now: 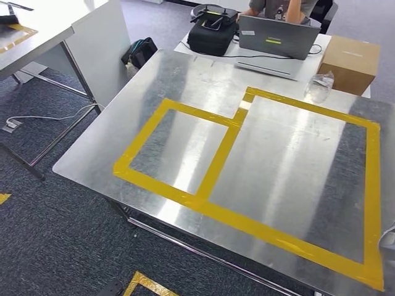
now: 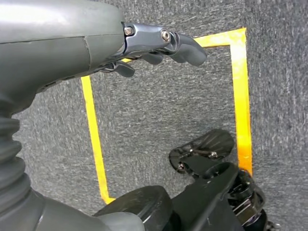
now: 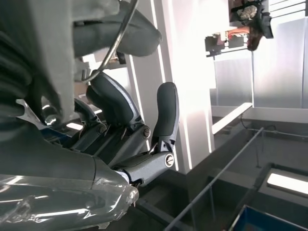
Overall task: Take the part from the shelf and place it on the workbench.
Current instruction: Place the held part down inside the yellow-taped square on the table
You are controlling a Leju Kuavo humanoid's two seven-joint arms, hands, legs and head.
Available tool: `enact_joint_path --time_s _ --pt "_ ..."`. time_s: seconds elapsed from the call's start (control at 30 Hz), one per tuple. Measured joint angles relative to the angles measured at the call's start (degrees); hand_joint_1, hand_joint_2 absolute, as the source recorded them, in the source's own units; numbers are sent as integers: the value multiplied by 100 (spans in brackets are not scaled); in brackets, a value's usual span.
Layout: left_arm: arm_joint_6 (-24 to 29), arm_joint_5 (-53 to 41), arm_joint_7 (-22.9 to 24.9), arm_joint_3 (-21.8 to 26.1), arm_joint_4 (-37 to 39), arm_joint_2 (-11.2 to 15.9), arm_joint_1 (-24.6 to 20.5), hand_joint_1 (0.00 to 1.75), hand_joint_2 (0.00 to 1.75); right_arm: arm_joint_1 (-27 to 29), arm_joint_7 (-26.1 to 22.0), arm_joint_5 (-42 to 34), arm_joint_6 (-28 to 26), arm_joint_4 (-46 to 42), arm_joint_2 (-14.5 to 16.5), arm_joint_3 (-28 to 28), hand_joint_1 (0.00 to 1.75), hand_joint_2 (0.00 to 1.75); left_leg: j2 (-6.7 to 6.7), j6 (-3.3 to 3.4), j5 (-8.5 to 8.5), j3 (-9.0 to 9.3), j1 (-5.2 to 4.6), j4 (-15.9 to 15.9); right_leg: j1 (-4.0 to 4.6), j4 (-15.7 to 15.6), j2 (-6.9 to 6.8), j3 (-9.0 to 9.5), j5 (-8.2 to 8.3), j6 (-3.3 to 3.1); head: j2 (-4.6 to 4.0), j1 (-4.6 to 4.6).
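The workbench is a shiny metal table marked with two yellow tape rectangles, a smaller one on the left and a larger one on the right. In the right wrist view my right hand grips the part, a silvery metal piece in a clear plastic bag, with thumb and fingers curled around it. A sliver of that clear plastic shows at the right edge of the head view, beside the bench's near right corner. My left hand hangs over the carpet, fingers extended, holding nothing.
Behind the bench stand a grey laptop, a black bag, a cardboard box and a crumpled clear bag. A person sits at the laptop. A white table stands far left. A yellow tape square marks the carpet.
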Motion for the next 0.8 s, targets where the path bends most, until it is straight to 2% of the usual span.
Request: enact_joint_path --time_s 0.03,0.07,0.17,0.23,0.27,0.33,0.37,0.4,0.43,0.47,0.53,0.57,0.63,0.77,0.8 --pt "-2 -11 1 0 -1 3 -8 0 175 -8 2 43 -56 23 -25 40 175 175 -22 -25 -26 3 1 28 -18 -346 19 166 127 6 0 2" --pt "-4 -21 2 0 -1 8 -18 0 175 -20 3 82 -109 44 -50 81 175 175 -39 -50 -42 -7 -2 52 -28 -574 39 274 185 -21 0 -2" --pt "-12 -37 4 0 0 17 -34 0 175 -43 4 172 -208 87 -106 179 175 175 -56 -90 -63 -54 -13 98 -24 -693 59 331 162 -163 0 -7" --pt "-16 -49 4 -3 -1 7 -38 0 175 -33 -8 285 -277 104 -138 232 175 175 -31 -167 -185 -128 6 275 -41 -704 49 358 153 -219 0 -26" --pt "-19 -64 4 -4 -1 3 -47 0 175 -25 -24 375 -342 110 -157 258 175 175 -8 -225 -311 -247 31 517 -54 -710 42 373 147 -244 0 -41" --pt "-28 -91 4 -4 -1 -7 -64 0 175 4 -68 570 -498 119 -187 314 175 175 39 -320 -594 -660 107 1261 -56 -711 30 389 129 -275 0 -67" --pt "-33 -100 4 -4 -1 -11 -66 0 175 18 -86 638 -563 124 -191 344 175 175 52 -340 -667 -861 138 1580 -56 -711 24 398 120 -284 0 -66" --pt "-39 -104 4 -4 -1 -16 -65 0 175 30 -97 682 -605 129 -191 372 175 175 57 -346 -646 -992 160 1743 -56 -711 19 411 107 -292 0 -67" --pt "-43 -107 4 -4 -1 -22 -63 0 175 43 -103 707 -629 132 -191 397 175 175 59 -340 -517 -1017 171 1696 -56 -712 16 430 93 -296 0 -66" --pt "-46 -109 4 -4 -1 -27 -63 0 175 52 -103 719 -636 134 -191 419 175 175 59 -323 -309 -928 173 1439 -55 -714 13 454 79 -297 0 -64" --pt "-48 -111 4 -4 -2 -28 -68 0 175 61 -103 732 -642 138 -191 460 175 175 65 -273 88 -595 159 678 -47 -714 12 490 46 -282 0 -66" --pt "-48 -113 4 -4 -2 -26 -75 0 175 66 -103 745 -652 141 -192 479 175 175 68 -257 178 -462 151 389 -40 -716 14 495 32 -266 0 -61" --pt "-46 -124 5 -4 -3 -25 -86 0 175 75 -92 842 -729 150 -193 515 175 175 67 -247 185 -358 141 154 -28 -736 19 496 15 -225 0 -61" --pt "-45 -196 18 -5 -4 -43 -84 0 175 69 29 1293 -1269 187 -172 607 175 175 54 -329 214 -339 151 92 -16 -802 5 483 15 -384 0 -51" --pt "-44 -215 21 -5 -4 -42 -85 0 175 50 58 1410 -1452 193 -153 628 175 175 52 -314 207 -337 149 92 -17 -822 4 496 20 -377 0 -53"
